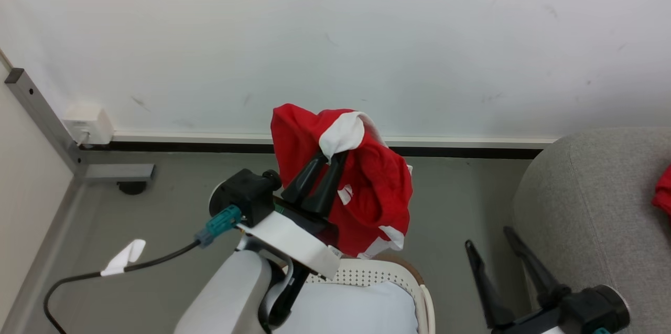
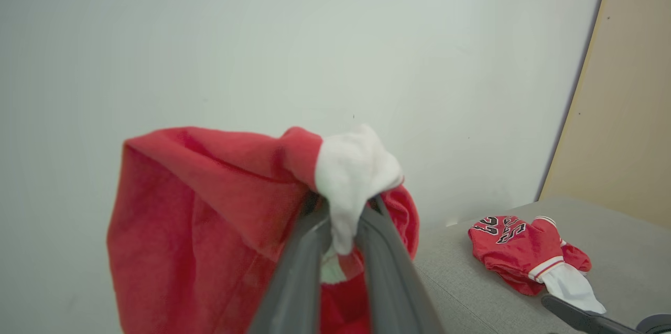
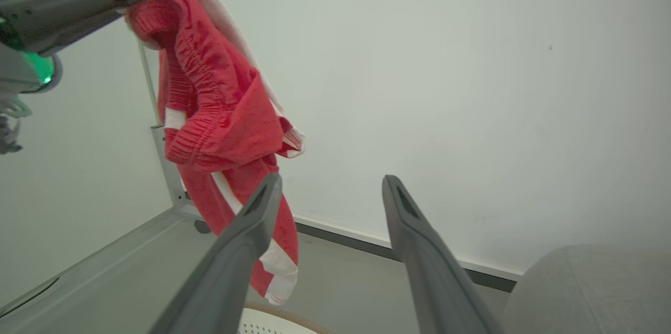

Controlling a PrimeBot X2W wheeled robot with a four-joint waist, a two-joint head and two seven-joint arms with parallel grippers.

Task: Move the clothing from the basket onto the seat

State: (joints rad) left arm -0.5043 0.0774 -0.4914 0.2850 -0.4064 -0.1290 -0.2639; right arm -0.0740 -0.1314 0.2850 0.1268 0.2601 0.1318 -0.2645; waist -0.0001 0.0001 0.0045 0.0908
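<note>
A red garment with white panels (image 1: 367,187) hangs in the air above the basket (image 1: 388,276), pinched at its white part by my left gripper (image 1: 333,154), which is shut on it. In the left wrist view the same clothing (image 2: 209,218) drapes left of the gripper (image 2: 343,208). From the right wrist it dangles (image 3: 220,124) over the basket's brown rim (image 3: 283,313). A red jersey with lettering (image 2: 524,250) lies on the grey seat (image 2: 618,250), also seen as a red edge (image 1: 663,192) on the seat (image 1: 587,208). My right gripper (image 1: 487,237) stands open and empty beside the seat.
A white wall and dark baseboard (image 1: 472,151) run behind. A grey metal frame leg (image 1: 47,119) and a white socket box (image 1: 88,124) stand at the left. A black cable (image 1: 131,266) trails over the grey floor.
</note>
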